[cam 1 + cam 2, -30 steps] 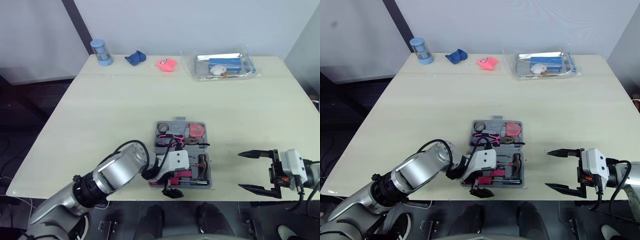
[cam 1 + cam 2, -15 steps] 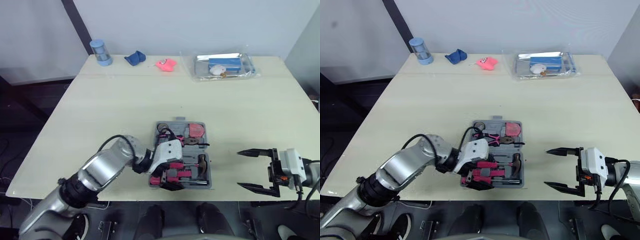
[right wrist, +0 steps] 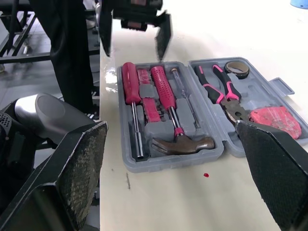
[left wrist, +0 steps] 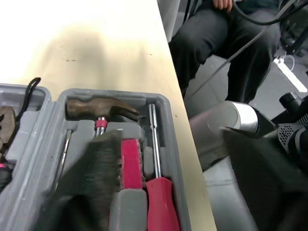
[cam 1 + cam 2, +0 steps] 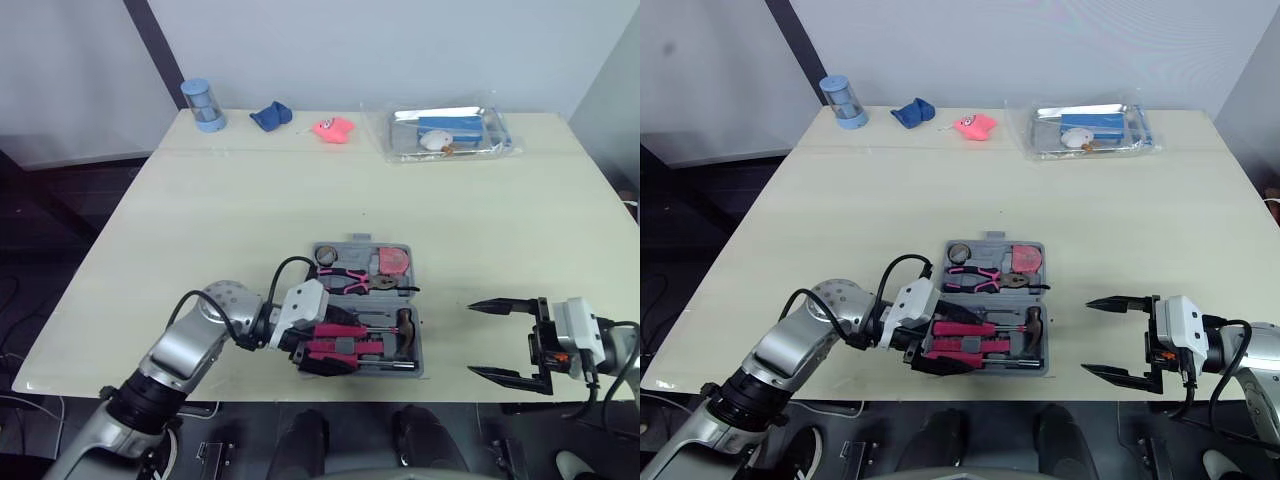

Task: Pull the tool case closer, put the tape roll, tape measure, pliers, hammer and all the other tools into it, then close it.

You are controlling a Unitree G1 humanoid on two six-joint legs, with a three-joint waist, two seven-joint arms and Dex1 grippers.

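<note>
The grey tool case (image 5: 418, 368) lies open near the table's front edge. In it are a tape roll (image 5: 326, 256), pink-handled pliers (image 5: 350, 283), a pink tape measure (image 5: 392, 263), a hammer (image 5: 405, 325) and pink screwdrivers (image 3: 163, 89). My left gripper (image 5: 322, 350) is open at the case's front left. One finger (image 4: 91, 183) hangs over the screwdrivers and the other is over the front part of the case. My right gripper (image 5: 472, 338) is open and holds nothing, level with the case and a short way to its right.
Along the table's far edge stand a blue jar (image 5: 202, 103), a blue cloth (image 5: 270, 116), a pink object (image 5: 333, 128) and a clear bag holding a tray (image 5: 447, 132). A person's legs (image 4: 216, 38) are just beyond the front edge.
My left arm has risen a little and turned. Its gripper now sits higher, at the case's front left instead of above its front edge. The case and right gripper have hardly moved.
</note>
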